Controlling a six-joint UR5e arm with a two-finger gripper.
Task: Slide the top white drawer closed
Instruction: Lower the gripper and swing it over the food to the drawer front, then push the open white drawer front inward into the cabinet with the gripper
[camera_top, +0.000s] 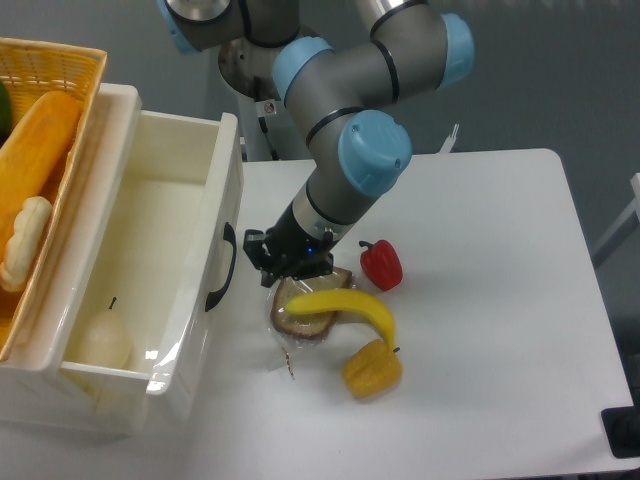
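Your black two-finger gripper (283, 262) hovers beside the curved black handle (222, 266) of the pulled-out glossy cream-white top drawer (152, 270), its opening impossible to tell.

Gripper (288, 262) jaws unreadable – basket (60, 70) cut by left edge.

Glossy plastic top white drawer (150, 250)
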